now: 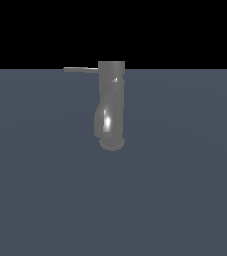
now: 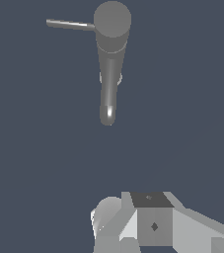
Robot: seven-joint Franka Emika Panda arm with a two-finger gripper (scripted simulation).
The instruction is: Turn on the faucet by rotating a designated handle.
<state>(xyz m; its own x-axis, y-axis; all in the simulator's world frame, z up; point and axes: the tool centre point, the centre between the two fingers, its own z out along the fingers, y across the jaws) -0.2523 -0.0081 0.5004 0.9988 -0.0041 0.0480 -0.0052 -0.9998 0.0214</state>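
On the blue-grey floor (image 1: 45, 200), the faucet (image 1: 110, 100) stands upright near the middle of the exterior view, its top just above the line where the floor meets the black background. Its body is a dull grey cylinder with a flat top, a glossy curved lower section carrying a bright highlight, and a round base resting on the floor.

From the top of the body, the handle (image 1: 80, 69), a thin straight rod, extends horizontally toward the exterior view's left. Nothing touches it.

No part of the arm appears in the exterior view. From the wrist view, the faucet (image 2: 110, 54) is seen from above, with its flat round top and the handle (image 2: 69, 23) projecting sideways from it. Part of the gripper (image 2: 148, 225) shows at the picture's edge as light grey blocks, well apart from the faucet. Its fingertips are out of frame, so the jaw state cannot be told.
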